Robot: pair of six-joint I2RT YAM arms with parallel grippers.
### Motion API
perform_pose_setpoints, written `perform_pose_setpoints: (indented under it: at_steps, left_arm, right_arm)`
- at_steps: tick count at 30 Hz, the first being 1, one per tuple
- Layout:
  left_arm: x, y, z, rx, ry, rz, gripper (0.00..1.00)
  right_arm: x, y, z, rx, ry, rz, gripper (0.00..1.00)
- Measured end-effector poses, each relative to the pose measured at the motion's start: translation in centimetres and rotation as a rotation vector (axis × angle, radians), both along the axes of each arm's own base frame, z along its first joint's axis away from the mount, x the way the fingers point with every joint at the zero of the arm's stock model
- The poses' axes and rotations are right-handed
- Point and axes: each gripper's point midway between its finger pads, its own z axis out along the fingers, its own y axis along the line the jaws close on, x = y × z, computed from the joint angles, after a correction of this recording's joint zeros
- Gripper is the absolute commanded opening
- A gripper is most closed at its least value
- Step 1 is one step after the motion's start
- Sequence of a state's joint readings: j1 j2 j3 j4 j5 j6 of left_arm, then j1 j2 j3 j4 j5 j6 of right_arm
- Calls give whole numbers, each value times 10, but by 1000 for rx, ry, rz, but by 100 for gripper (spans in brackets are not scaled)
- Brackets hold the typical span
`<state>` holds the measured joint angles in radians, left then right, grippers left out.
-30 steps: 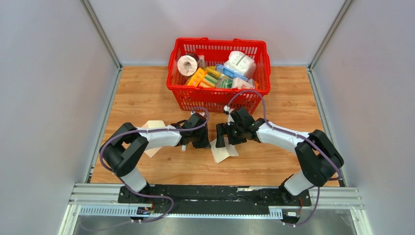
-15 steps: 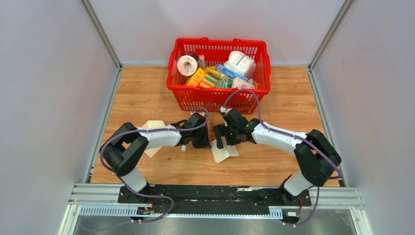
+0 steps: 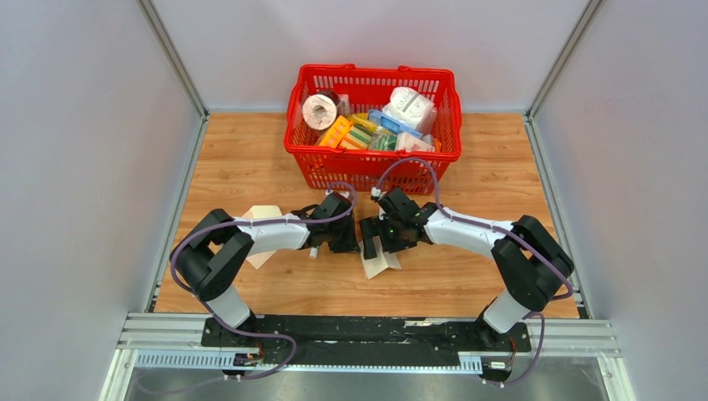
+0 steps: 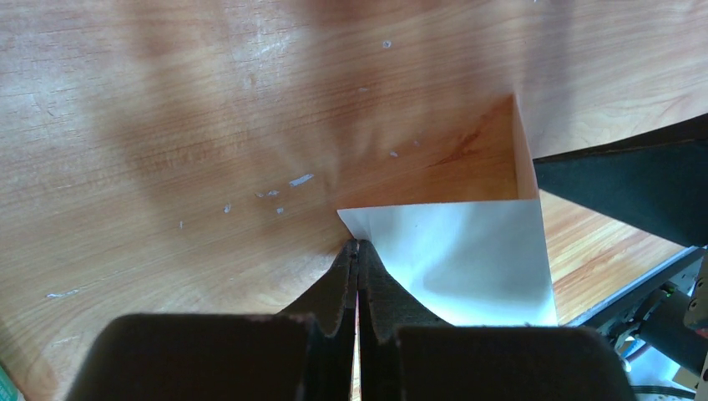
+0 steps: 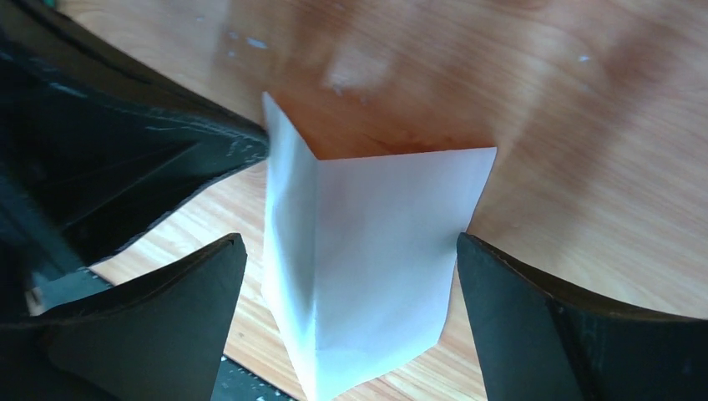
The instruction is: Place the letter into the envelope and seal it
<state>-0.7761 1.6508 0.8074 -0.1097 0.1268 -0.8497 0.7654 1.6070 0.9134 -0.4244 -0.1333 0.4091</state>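
The left tool (image 4: 357,247) pinches the letter (image 4: 467,251) — the right tool (image 5: 351,246), spread wide, has barely moved.

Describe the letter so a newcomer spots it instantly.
Start at the red plastic mesh basket on the wooden table. Just in front of it, between the left arm and right arm, is the folded whitish paper letter. It is whiter than the tan paper envelope further left.

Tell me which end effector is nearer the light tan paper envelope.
Left. The left end effector, shut on the whitish paper letter, sits right of the light tan paper envelope; the open right end effector straddles that letter, farther right.
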Motion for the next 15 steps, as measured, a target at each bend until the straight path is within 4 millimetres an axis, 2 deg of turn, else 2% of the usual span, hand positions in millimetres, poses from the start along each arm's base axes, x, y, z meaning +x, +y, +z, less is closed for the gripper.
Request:
perform_pose_setpoints:
  at_steps: [5,9,11,15]
  left_arm:
    - [0,0,0,0,0,0,0]
    - [0,0,0,0,0,0,0]
    - [0,0,0,0,0,0,0]
    - [0,0,0,-1,0,0,0]
  right_arm:
    - [-6,15,7,81,41,8,100]
    - [-7,25,12,134,61,3,95]
    - [-9,30,14,157,65,-2,89]
    - [-16,34,9,173,87,-17,68]
